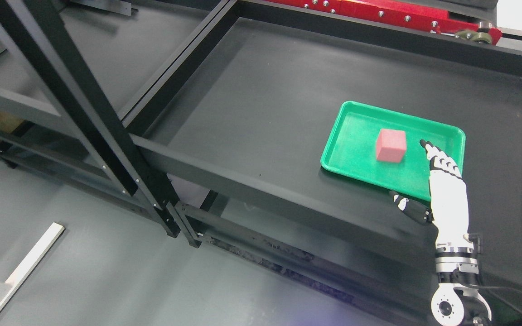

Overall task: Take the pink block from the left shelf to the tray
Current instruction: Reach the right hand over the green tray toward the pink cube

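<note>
pink block (391, 145): sitting in the middle of the green tray, flat on its base, nothing touching it. just the one block anywhere in view

green tray (356, 122): one tray, lying flat on the dark shelf surface over on the right side, slightly rotated. only the block in it

right hand (444, 190): comes up from the bottom right, white with black fingertips. fingers stretched out and relaxed, holding nothing. it hangs over the tray's near right corner, fingertips (424, 144) pointing at the block and close to its right side but with a clear gap. thumb (408, 206) sticks out to the left over the tray's front edge

left arm: can't see it at all

shelf surface (265, 104): big dark matte deck, the tray is the only thing on it that I can make out

black frame posts (75, 99): heavy black uprights and rails cutting diagonally across the left half, well away from the tray and hand. nothing sits between the hand and the block

red machine part (379, 13): along the top edge behind the shelf, with bolts on it, far from the tray

white strip (21, 271): one pale bar lying on the grey floor at lower left

cable (514, 294): dark wire looping by the wrist at bottom right
</note>
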Available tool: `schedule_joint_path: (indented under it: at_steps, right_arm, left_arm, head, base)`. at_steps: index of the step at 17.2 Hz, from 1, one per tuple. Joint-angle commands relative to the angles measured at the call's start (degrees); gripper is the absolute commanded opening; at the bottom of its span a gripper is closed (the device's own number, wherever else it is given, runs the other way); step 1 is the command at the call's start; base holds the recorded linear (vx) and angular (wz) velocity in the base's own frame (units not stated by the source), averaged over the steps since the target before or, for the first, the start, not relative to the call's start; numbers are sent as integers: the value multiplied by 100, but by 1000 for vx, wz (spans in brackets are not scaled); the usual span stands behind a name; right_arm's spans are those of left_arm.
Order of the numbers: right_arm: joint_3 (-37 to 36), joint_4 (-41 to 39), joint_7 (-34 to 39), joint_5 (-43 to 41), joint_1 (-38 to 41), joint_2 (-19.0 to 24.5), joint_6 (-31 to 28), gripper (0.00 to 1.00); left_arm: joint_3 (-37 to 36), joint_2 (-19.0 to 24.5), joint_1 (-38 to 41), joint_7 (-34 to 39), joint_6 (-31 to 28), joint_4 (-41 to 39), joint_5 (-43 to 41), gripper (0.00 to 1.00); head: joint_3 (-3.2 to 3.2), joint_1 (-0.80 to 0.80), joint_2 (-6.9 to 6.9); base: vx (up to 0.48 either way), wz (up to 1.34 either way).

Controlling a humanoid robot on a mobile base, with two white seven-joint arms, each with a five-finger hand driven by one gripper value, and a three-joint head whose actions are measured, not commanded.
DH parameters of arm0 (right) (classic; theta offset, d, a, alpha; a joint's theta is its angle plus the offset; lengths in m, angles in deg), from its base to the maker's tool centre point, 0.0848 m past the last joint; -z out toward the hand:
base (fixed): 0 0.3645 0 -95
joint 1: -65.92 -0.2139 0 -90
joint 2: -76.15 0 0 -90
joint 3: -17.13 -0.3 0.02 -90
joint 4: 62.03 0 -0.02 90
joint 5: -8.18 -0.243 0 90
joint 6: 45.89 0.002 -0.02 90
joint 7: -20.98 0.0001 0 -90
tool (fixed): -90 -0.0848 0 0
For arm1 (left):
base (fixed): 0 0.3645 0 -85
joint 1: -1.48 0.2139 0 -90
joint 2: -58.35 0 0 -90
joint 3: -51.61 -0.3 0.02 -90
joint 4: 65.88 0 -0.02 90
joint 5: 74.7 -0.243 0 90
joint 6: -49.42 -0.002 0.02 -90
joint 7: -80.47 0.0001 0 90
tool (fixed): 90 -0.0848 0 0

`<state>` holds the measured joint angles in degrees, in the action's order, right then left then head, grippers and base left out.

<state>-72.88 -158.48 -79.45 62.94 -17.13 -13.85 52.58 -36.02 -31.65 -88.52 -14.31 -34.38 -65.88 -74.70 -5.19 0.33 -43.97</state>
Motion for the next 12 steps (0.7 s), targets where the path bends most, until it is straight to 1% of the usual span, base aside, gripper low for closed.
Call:
schedule_joint_path:
  at_steps: [1, 2, 5, 9, 12]
  right_arm:
    - [44, 170, 128, 8, -18, -100, -22, 100]
    - [53, 231, 251, 17, -27, -100, -30, 100]
    - [114, 416, 918, 35, -44, -100, -83, 99]
    - [369, 565, 1008, 192, -44, -100, -170, 99]
    - [396, 794, 1104, 360, -53, -100, -197, 99]
  left_arm:
    - [0, 100, -132, -5, 4, -100, -9, 100]
    - [0, 100, -132, -5, 4, -100, -9, 100]
    - [0, 100, -132, -5, 4, -100, -9, 100]
    - [0, 100, -132, -5, 4, -100, -9, 100]
    - [0, 100, -132, -5, 4, -100, -9, 100]
  head:
    - [0, 0, 0]
    - [0, 0, 0]
    - [0, 0, 0]
    - [0, 0, 0]
    - [0, 0, 0]
  base:
    - [267, -19]
    - [284, -25]
    - [252, -14]
    - [200, 0]
    - [146, 15]
